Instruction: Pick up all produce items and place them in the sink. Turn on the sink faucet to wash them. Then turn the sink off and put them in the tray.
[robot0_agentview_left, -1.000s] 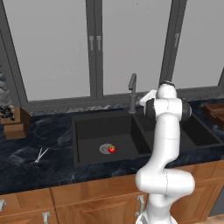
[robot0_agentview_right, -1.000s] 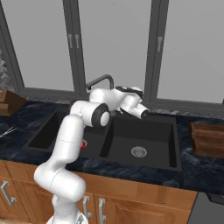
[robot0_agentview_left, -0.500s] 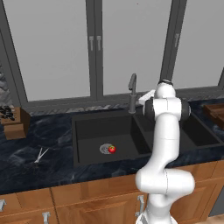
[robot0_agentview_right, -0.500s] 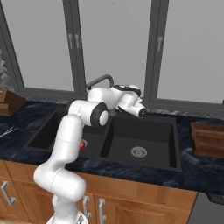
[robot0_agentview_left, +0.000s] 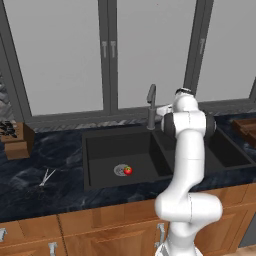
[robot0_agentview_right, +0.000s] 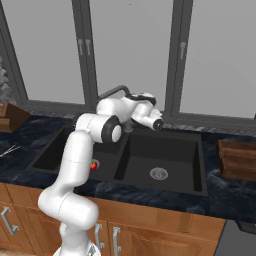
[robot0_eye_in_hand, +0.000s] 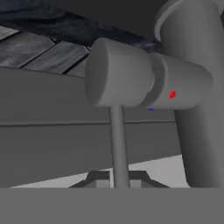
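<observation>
— So where did the job stand at that moment?

— First leg looked done. The one piece of produce I could find, a small red fruit (robot0_agentview_left: 128, 170), lay on the floor of the left basin of the sink (robot0_agentview_left: 100, 145), just beside the round drain (robot0_agentview_left: 120, 170). It also peeked out past the arm in the right base view (robot0_agentview_right: 93, 165).

— And the washing?

— Not begun, by my reading. No water showed at the faucet (robot0_agentview_left: 151, 104). The jaws (robot0_eye_in_hand: 119, 181) sat around the thin lever rod (robot0_eye_in_hand: 117, 135) under the faucet's side knob, finger tips on either side of it. I judged it the start of turning the water on.

— What was left, then?

— Run the water, shut it off, lift the fruit out, carry it to the tray (robot0_agentview_right: 238, 159) on the counter (robot0_agentview_right: 227, 187) right of the sink. The tray held nothing I could see. Scissors (robot0_agentview_left: 46, 178) lay on the left counter, not part of the job.
</observation>
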